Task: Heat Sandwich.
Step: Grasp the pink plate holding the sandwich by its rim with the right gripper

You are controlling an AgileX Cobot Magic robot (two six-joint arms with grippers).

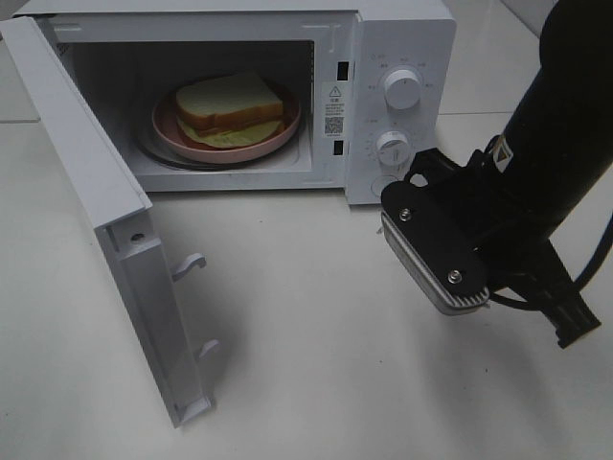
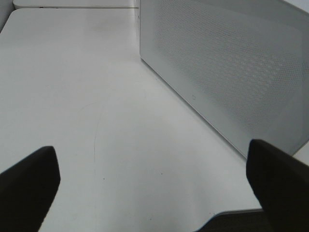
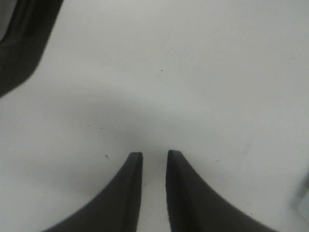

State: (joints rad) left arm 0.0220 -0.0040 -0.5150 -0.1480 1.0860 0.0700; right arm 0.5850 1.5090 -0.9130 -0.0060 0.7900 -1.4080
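The sandwich, white bread with green lettuce, lies on a round pink plate inside the open white microwave. Its door swings out wide to the left. My right gripper hangs on the black arm to the right of the microwave's front, low over the table. In the right wrist view its fingers are nearly together with nothing between them. My left gripper is open and empty above the bare table, beside the microwave's perforated side wall. The left arm is out of the exterior high view.
Two white knobs sit on the microwave's control panel. The door's two latch hooks stick out over the white table. A table edge shows near the left gripper.
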